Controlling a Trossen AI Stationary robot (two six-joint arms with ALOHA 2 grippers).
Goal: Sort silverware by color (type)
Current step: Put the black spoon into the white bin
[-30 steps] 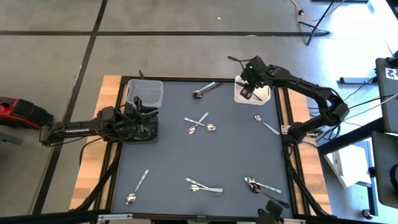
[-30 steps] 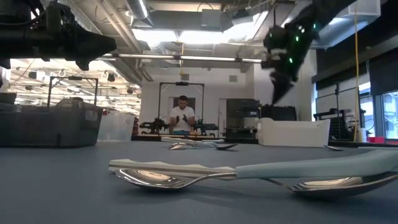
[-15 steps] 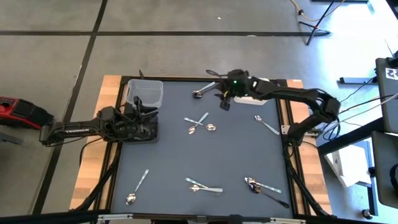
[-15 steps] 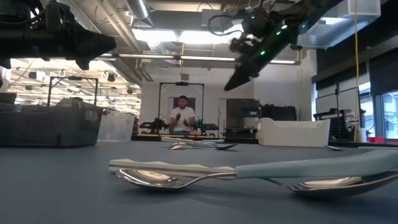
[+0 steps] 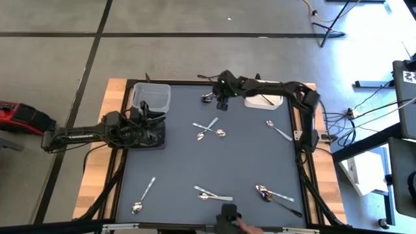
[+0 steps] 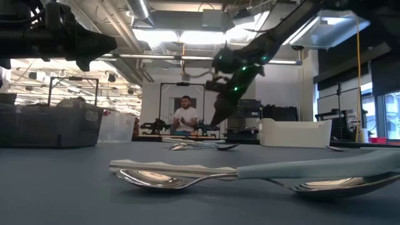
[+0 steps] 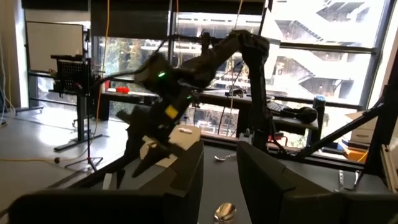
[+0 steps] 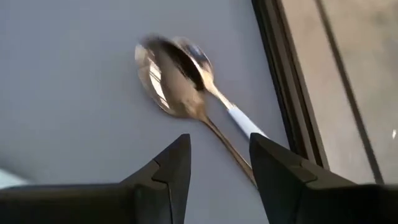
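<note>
Two shiny spoons (image 8: 177, 74) lie crossed, bowl on bowl, on the blue-grey mat near the far edge; they also show in the high view (image 5: 209, 97). My right gripper (image 8: 217, 168) is open and empty, hovering just above them, and shows in the high view (image 5: 221, 103) and the low view (image 6: 217, 119). My left gripper (image 5: 155, 127) is open and empty at the table's left, beside a clear grey bin (image 5: 151, 96); its wrist view (image 7: 219, 180) shows a spoon (image 7: 225, 211) on the mat ahead. A white bin (image 5: 263, 99) at the far right holds a spoon.
More spoons lie on the mat: a crossed pair at the middle (image 5: 209, 129), one at the right (image 5: 278, 130), and five along the near side (image 5: 144, 195), (image 5: 213, 195), (image 5: 273, 194). A person's hand (image 5: 242, 225) shows at the near edge. A person stands in the room beyond (image 6: 185, 119).
My right gripper has swung from above the white bin toward the table's left edge along the far side, and has come down over the two crossed spoons. My left arm has kept still.
</note>
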